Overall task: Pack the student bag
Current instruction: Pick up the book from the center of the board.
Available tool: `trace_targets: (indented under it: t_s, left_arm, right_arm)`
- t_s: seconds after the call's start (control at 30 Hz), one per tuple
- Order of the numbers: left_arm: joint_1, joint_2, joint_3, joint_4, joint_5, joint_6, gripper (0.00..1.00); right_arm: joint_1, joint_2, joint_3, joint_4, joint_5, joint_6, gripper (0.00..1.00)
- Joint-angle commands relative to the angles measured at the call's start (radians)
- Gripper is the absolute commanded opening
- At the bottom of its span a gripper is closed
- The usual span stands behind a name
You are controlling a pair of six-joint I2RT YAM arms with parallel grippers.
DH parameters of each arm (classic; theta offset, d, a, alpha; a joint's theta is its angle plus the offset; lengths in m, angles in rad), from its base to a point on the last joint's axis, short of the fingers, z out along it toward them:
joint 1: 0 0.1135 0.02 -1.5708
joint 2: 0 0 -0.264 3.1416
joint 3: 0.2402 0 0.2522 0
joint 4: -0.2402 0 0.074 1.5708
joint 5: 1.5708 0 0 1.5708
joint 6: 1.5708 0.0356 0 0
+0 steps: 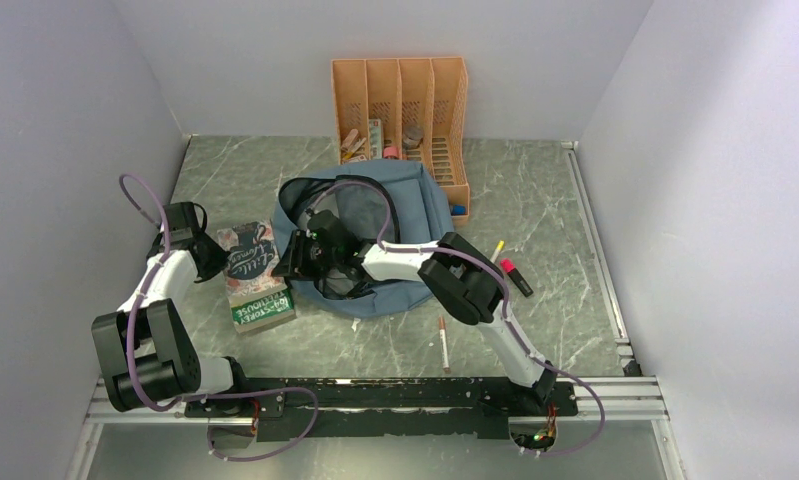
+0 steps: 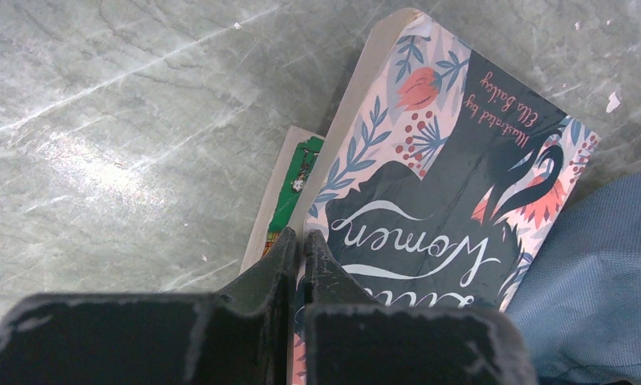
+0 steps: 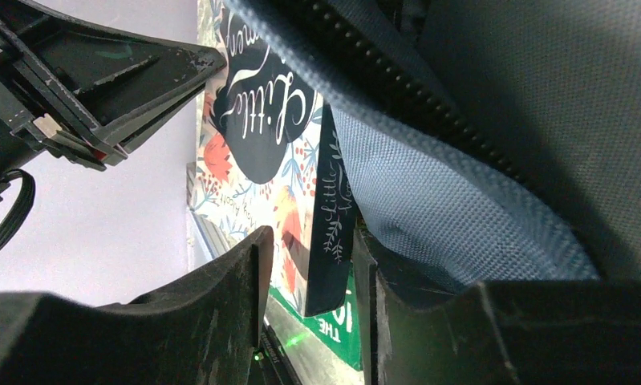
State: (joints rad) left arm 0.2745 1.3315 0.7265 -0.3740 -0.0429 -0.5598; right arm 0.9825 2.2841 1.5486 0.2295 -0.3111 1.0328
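Left gripper (image 2: 301, 241) sitting shut at book (image 2: 453, 184) edge, hold unclear | right gripper (image 3: 313, 237) hovering half-open at bag (image 3: 429, 200) mouth | loading book; next needing inward push

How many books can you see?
2, stacked left of the student bag: Little Women book on top, green book underneath. Others could be hidden inside the bag.

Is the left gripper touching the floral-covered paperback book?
Touching. In the left wrist view the left gripper rests shut against the edge of the floral-covered paperback book.
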Motion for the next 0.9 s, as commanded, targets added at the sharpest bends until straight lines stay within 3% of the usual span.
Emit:
trace_targets:
  t_s: [0.0,0.43,0.87]
  left_arm:
    - [-0.006,0.051,-0.064,-0.078,0.084,0.0,0.05]
    - [-0.005,0.045,-0.067,-0.073,0.098,0.003,0.05]
    - [-0.005,0.049,-0.073,-0.059,0.126,0.006,0.05]
  right_arm:
    - [0.014,-0.068,-0.014,0.14,-0.001,0.004,0.45]
    - [0.016,-0.022,0.029,0.144,-0.028,0.026,0.39]
    - [0.015,0.084,0.11,0.173,-0.112,0.078,0.4]
